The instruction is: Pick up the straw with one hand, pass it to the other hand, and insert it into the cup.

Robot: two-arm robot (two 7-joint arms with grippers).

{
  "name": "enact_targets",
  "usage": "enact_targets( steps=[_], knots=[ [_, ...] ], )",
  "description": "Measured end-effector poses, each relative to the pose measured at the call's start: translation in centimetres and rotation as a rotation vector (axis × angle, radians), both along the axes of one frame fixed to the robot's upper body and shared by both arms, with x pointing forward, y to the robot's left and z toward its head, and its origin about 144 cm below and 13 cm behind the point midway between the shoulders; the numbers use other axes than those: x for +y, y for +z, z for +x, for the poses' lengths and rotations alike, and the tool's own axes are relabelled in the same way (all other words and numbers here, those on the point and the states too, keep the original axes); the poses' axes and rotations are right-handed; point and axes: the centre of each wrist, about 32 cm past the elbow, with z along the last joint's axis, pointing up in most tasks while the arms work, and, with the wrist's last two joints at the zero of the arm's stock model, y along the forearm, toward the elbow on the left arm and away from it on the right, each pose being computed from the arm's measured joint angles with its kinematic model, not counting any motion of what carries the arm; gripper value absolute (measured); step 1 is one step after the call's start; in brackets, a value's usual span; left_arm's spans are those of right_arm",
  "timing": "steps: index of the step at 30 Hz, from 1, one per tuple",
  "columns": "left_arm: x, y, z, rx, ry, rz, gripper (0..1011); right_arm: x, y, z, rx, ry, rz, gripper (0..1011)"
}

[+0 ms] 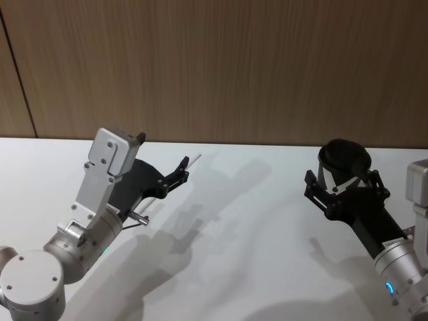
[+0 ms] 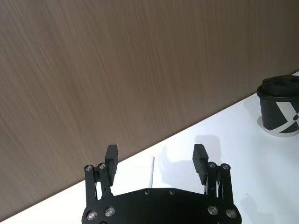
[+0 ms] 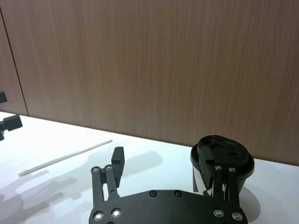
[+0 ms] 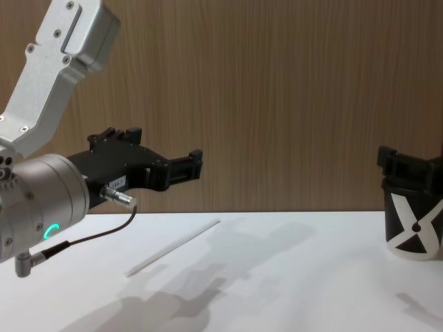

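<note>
The white straw [image 4: 173, 247] lies flat on the white table [image 4: 291, 277], left of centre. My left gripper [image 4: 194, 164] hovers above its near half, open and holding nothing. In the left wrist view the straw [image 2: 152, 171] shows on the table between the spread fingers [image 2: 112, 156]. The black cup [image 4: 414, 235] with a white X mark stands upright at the far right. My right gripper [image 1: 342, 187] is open just in front of the cup [image 1: 344, 157], with one finger [image 3: 209, 164] in front of its lid [image 3: 224, 154].
A brown wood-panelled wall [image 1: 234, 67] runs along the table's far edge. A thin dark cable with a metal plug [image 4: 119, 197] hangs from my left wrist. The white tabletop [image 1: 254, 221] stretches between the two arms.
</note>
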Motion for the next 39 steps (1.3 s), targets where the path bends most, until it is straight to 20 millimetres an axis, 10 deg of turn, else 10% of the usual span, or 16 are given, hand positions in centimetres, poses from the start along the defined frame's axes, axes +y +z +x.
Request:
enact_targets(
  steps=[39],
  knots=[
    [0.0, 0.0, 0.0, 0.0, 0.0, 0.0, 1003, 0.0, 0.0, 0.0, 0.0, 0.0, 0.0, 1001]
  ],
)
